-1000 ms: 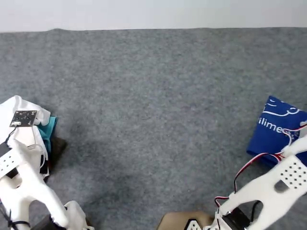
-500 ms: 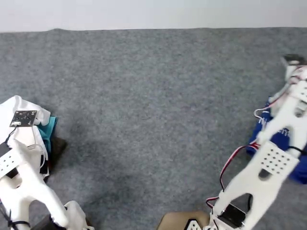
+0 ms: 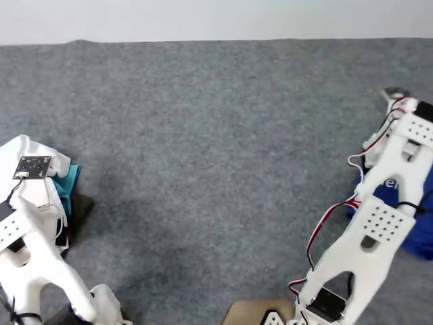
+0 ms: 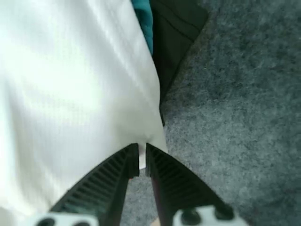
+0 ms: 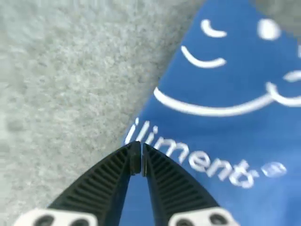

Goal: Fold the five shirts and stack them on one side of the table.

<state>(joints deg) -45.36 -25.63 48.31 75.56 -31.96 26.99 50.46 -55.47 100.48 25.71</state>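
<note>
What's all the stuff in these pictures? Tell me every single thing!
white shirt: one, white, top of the pile at the table's left side.
teal shirt: one, teal, edge peeking out under the white shirt.
dark shirt: one, black, lowest layer showing in the pile.
blue shirt: one, blue with white print, at the table's right side.
table cover: one, grey, fuzzy.
arms: two, white; left arm over the pile, right arm over the blue shirt.
left end effector: one, black, nearly shut, over the white shirt's edge.
right end effector: one, black, shut, tips over the blue shirt's edge.
</note>
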